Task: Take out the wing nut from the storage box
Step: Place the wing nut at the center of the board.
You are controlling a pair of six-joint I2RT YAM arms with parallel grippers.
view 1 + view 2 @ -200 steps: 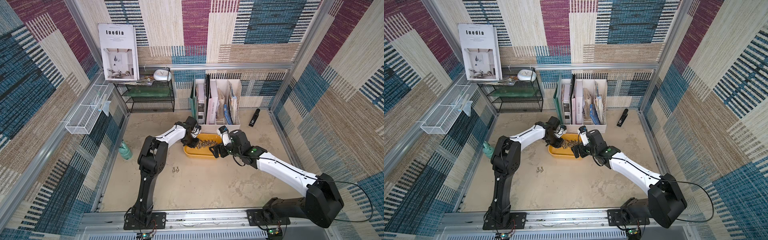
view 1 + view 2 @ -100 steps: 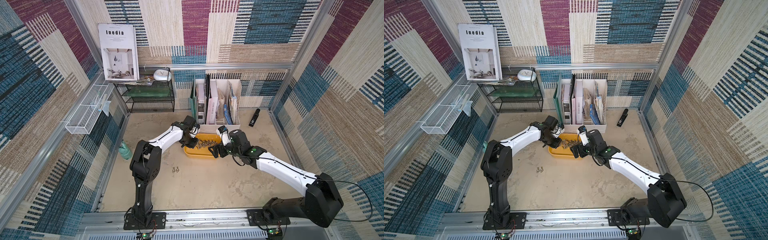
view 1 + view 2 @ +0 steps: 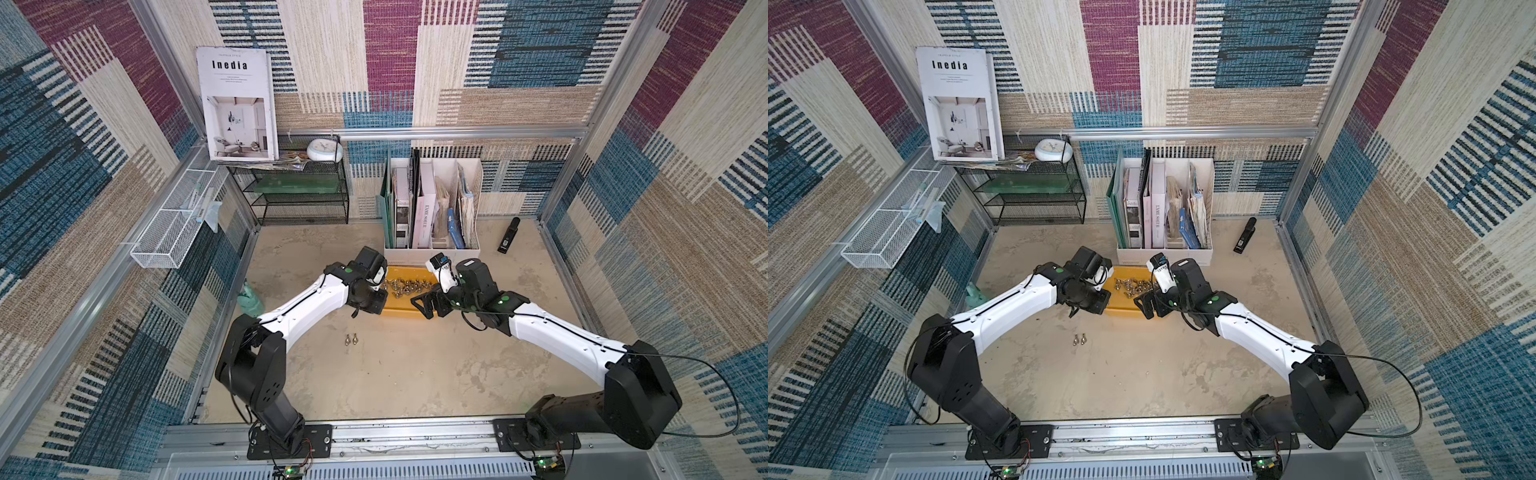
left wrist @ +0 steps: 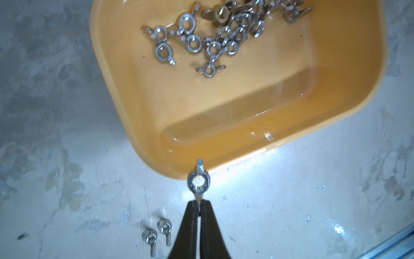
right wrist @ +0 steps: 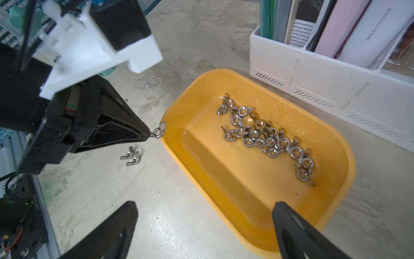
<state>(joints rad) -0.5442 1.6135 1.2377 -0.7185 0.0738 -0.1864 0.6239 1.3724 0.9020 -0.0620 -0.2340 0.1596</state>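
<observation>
- Two loose metal wing nuts (image 3: 351, 340) lie on the mottled worktop (image 3: 415, 374) in both top views, near the rounded yellow plastic box (image 3: 400, 311).
- Left wrist: left fingers (image 4: 190, 224) clenched on one ring-bodied wing nut (image 4: 198, 180) just outside the box's rim.
- Right wrist: right fingers (image 5: 291, 228) spread wide, empty; shiny nut pile (image 5: 268, 143) inside box.

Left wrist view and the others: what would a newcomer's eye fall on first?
The bright yellow-orange storage box, in front of the white file holder, holds a heap of silvery wing nuts. At its rim the left arm's fingers pinch one wing nut by a wing. Two more wing nuts lie on the table nearby, and the right arm's fingers stand wide open close to the box.
</observation>
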